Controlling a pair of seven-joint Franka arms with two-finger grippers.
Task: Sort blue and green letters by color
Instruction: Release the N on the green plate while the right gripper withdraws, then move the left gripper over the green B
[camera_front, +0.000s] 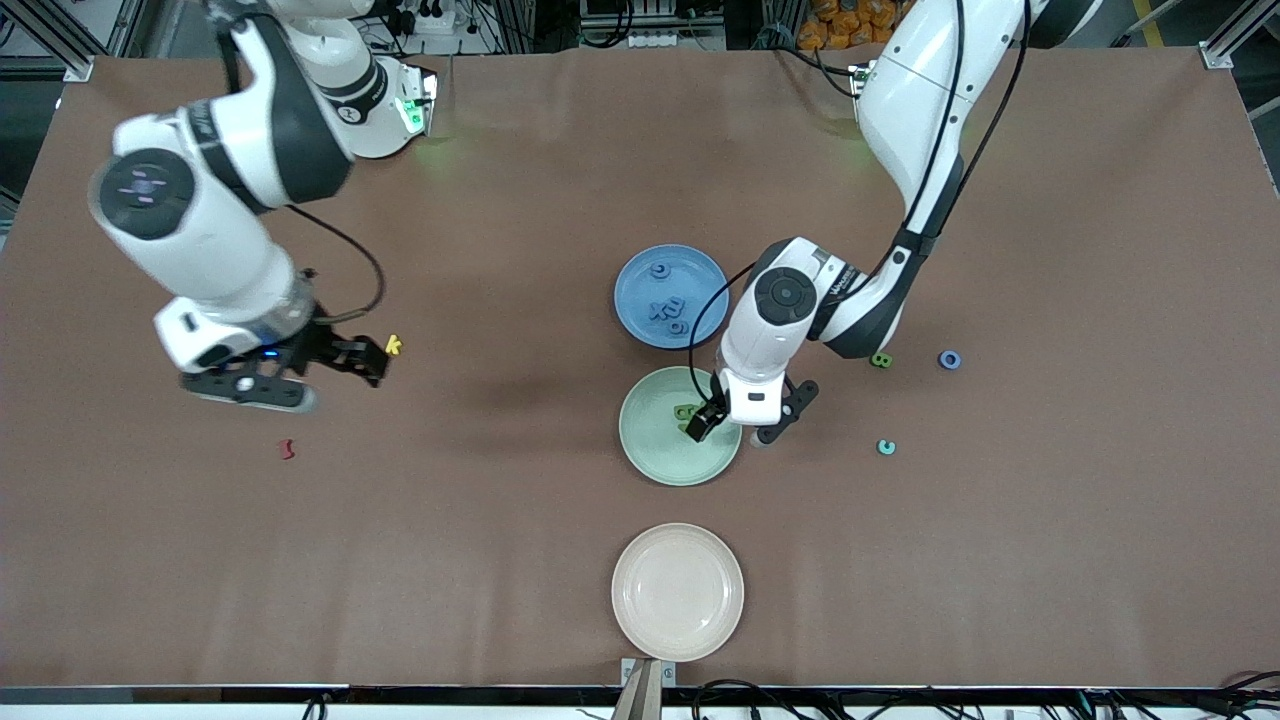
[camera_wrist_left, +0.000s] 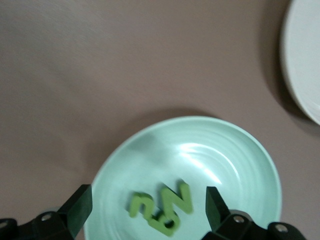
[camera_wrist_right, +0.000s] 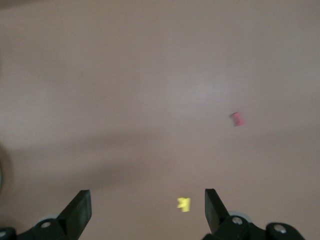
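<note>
A blue plate (camera_front: 640, 270) holds several blue letters (camera_front: 668, 308). A pale green plate (camera_front: 660, 455) lies nearer to the front camera and holds olive green letters (camera_front: 686, 411); they also show in the left wrist view (camera_wrist_left: 162, 205) on the plate (camera_wrist_left: 220, 150). My left gripper (camera_front: 745, 425) hangs open and empty over this plate, its fingers (camera_wrist_left: 80, 207) on either side of the green letters. A green letter (camera_front: 881, 360) and a blue ring (camera_front: 949, 360) lie loose toward the left arm's end. My right gripper (camera_front: 372, 362) is open and empty over bare table beside the yellow k.
A cream plate (camera_front: 678, 590) lies near the front edge and shows in the left wrist view (camera_wrist_left: 305, 75). A teal ring (camera_front: 886, 447) lies by the loose letters. A yellow k (camera_front: 393, 345) (camera_wrist_right: 184, 204) and a dark red squiggly piece (camera_front: 287, 449) (camera_wrist_right: 238, 119) lie near the right gripper.
</note>
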